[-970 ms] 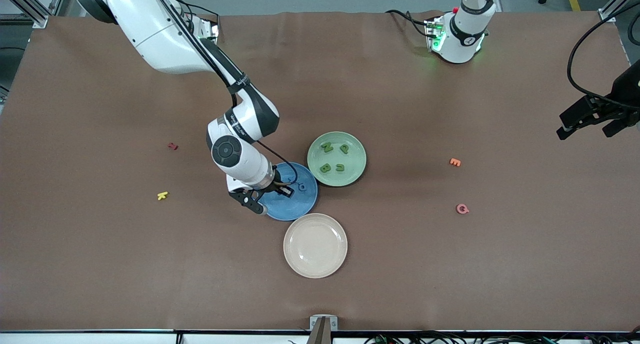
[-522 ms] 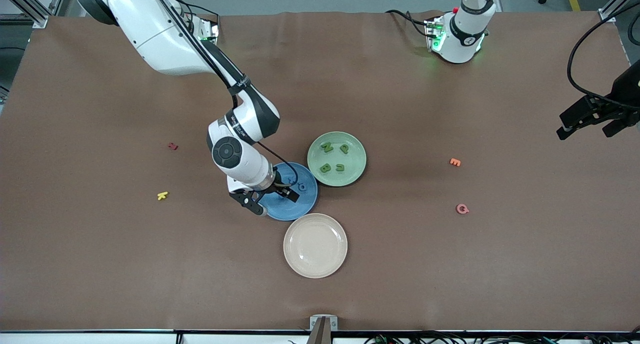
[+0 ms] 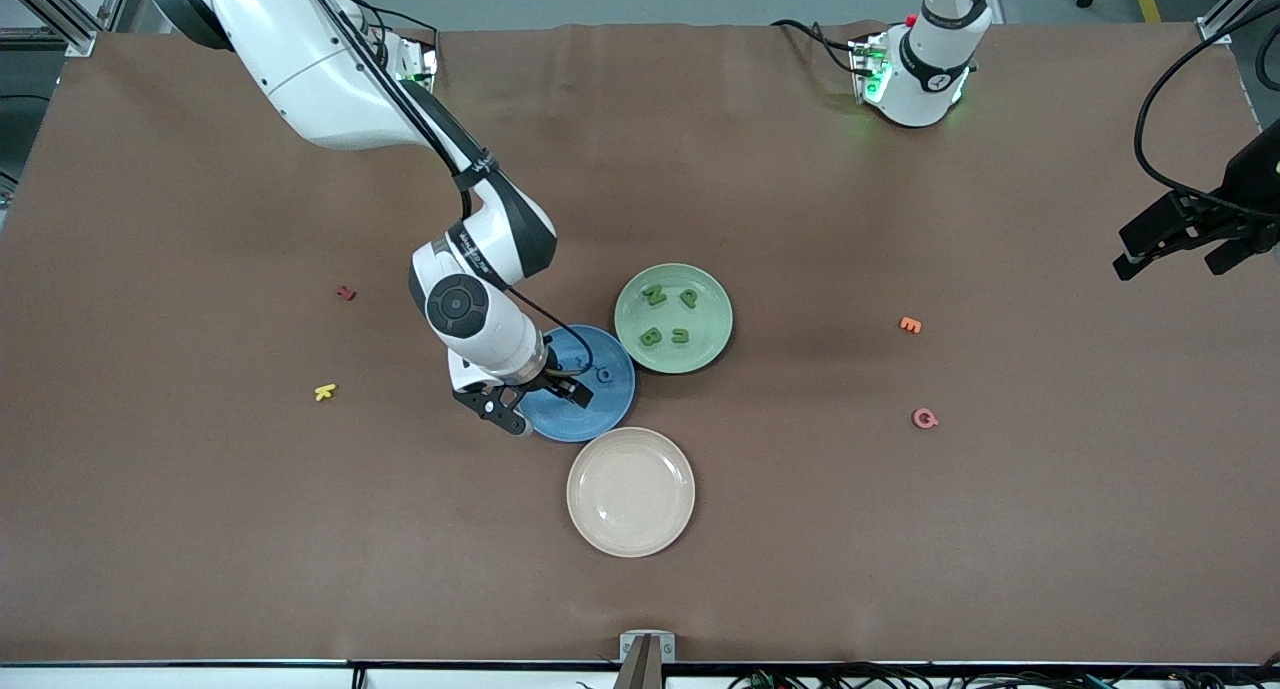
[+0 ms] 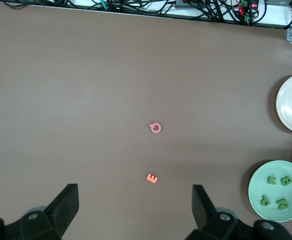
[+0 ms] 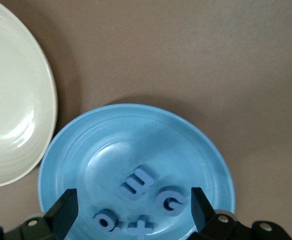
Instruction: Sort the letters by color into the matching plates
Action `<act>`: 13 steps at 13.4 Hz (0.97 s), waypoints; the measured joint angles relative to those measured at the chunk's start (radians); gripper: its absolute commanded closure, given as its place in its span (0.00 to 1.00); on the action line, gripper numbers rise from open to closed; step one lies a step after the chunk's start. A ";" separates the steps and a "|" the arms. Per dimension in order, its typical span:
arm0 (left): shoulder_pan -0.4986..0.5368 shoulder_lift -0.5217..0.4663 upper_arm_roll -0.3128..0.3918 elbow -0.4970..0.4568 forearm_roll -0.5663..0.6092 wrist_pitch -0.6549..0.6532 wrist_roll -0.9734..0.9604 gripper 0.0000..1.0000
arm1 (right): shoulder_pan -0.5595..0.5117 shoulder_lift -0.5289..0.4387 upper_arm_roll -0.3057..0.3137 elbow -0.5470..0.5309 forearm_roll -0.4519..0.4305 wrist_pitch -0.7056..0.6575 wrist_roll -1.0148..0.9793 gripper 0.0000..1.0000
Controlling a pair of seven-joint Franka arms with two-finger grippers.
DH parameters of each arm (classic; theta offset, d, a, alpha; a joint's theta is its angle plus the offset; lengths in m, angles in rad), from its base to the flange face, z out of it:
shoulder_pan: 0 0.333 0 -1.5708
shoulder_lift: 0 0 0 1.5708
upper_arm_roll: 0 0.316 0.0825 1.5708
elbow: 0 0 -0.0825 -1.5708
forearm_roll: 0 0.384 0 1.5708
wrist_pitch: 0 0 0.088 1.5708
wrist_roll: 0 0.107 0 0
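Right gripper open over blue plate; left gripper waits (open)

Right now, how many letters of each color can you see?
Green letters, in the green plate: 4
Blue letters, in the blue plate: 4
Red letter: 1
Yellow letter: 1
Orange letter: 1
Pink letter: 1
Total: 12
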 measured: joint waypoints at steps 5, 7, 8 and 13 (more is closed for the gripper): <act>0.000 0.000 0.000 0.000 0.000 0.000 0.000 0.00 | -0.069 -0.040 -0.008 0.066 -0.033 -0.270 -0.217 0.00; 0.000 0.000 0.000 0.000 0.000 0.000 0.000 0.00 | -0.128 -0.094 -0.009 0.064 -0.034 -0.388 -0.346 0.00; 0.000 0.000 0.000 0.000 0.000 0.000 0.000 0.00 | -0.153 -0.125 -0.009 0.050 -0.034 -0.420 -0.397 0.00; 0.000 0.000 -0.001 0.000 0.000 0.000 0.000 0.00 | -0.278 -0.345 -0.011 -0.138 -0.037 -0.494 -0.640 0.00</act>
